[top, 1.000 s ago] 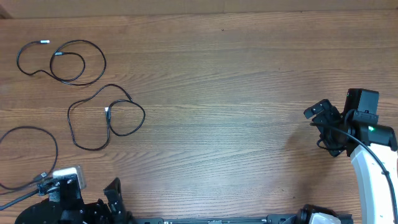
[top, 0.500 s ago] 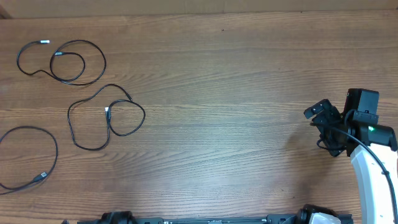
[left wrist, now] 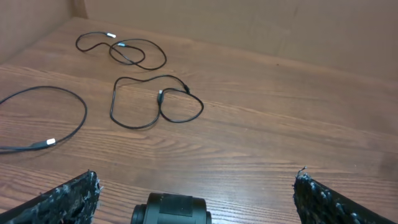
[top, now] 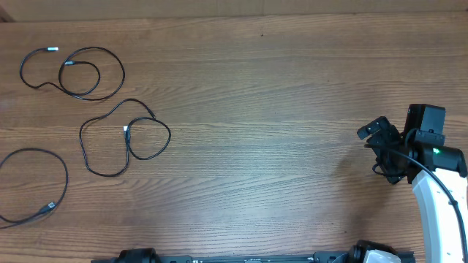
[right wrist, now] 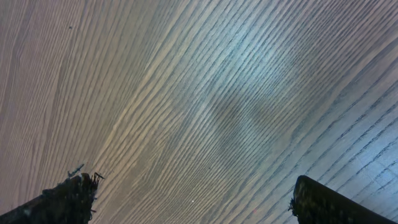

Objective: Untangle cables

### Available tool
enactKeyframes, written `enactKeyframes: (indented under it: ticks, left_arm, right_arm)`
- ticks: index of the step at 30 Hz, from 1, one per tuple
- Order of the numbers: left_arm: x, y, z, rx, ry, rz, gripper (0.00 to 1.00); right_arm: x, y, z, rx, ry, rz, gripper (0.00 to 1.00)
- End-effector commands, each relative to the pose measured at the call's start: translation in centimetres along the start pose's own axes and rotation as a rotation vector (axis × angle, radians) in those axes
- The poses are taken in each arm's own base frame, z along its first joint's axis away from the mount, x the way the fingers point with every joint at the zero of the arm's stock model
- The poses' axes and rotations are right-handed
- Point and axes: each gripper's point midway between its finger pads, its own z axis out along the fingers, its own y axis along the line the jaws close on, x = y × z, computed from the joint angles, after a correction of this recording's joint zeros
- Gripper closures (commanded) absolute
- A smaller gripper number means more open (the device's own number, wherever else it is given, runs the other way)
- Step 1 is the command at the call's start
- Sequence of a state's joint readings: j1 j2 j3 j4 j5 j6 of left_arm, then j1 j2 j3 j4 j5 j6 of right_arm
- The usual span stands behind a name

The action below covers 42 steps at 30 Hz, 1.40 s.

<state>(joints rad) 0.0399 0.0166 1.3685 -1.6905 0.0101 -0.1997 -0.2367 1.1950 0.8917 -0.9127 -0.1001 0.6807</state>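
Cables: three, thin, black, silver tips, flat on table, left side, none touching another.
Far cable: two overlapping loops.
Middle cable: crosses itself.
Near cable: open arc, runs off left edge.
Left gripper: fingers wide apart, at near edge, cables beyond it.
Right gripper: fingers wide apart over bare wood, far right, well apart from cables.

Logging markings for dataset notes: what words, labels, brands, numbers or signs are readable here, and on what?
None. No readable text stands on the cables, the wooden table, the left gripper or the right gripper; the right arm shows only a green light, no lettering.
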Motion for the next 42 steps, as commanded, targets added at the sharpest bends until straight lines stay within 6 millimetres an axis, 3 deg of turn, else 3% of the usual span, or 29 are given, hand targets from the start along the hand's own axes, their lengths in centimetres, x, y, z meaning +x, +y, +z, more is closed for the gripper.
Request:
enactKeyframes:
  ticks: [1,31,34,38,42]
  left_arm:
    - [0.0,0.2,-0.3,-0.009,-0.019,0.013,0.00]
    - [0.0,0.2,-0.2,0.020,-0.013,0.022,0.00]
    - [-1.1,-0.1,-0.1,0.060,-0.050,-0.005,0.01]
    - [-4.4,-1.0,0.2,0.099,-0.170,-0.017,0.01]
    - [-5.7,-1.4,3.4,0.103,-0.189,-0.015,0.00]
  right_arm:
    - [-0.1,-0.2,0.0,0.002,-0.004,0.008,0.00]
    - [-0.1,-0.2,0.0,0.002,-0.004,0.008,0.00]
    - [-0.1,-0.2,0.0,0.002,-0.004,0.008,0.00]
    - [-0.1,-0.2,0.0,0.002,-0.004,0.008,0.00]
    - [-0.1,-0.2,0.0,0.002,-0.004,0.008,0.00]
